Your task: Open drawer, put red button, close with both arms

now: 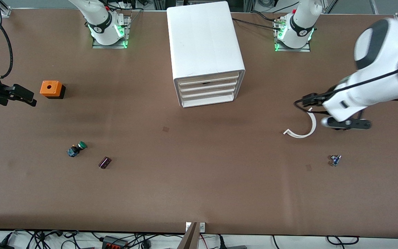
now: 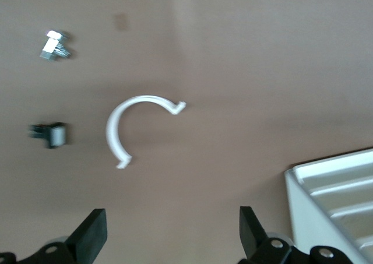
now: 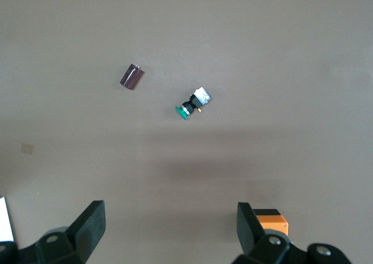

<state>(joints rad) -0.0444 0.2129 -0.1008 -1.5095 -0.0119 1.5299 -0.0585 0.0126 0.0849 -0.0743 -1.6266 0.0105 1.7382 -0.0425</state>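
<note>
The white drawer cabinet point(image 1: 206, 52) stands mid-table near the arms' bases, and its stacked drawers point(image 1: 207, 90) all sit pushed in. Its corner point(image 2: 335, 203) also shows in the left wrist view. The red button is hidden or out of view; no red cap shows anywhere. My left gripper point(image 1: 352, 124) point(image 2: 173, 226) hangs open and empty over the table toward the left arm's end, beside a white curved strip point(image 1: 302, 128) point(image 2: 125, 127). My right gripper point(image 1: 26, 97) point(image 3: 171, 223) is open and empty at the right arm's end, next to the orange box point(image 1: 51, 89) point(image 3: 271, 222).
A green-capped button point(image 1: 77, 149) point(image 3: 192, 105) and a dark cylinder point(image 1: 104, 162) point(image 3: 132, 76) lie nearer the front camera than the orange box. A small silver-blue part point(image 1: 335, 159) point(image 2: 55, 45) lies near the left gripper. A small dark block point(image 2: 49, 134) lies by the strip.
</note>
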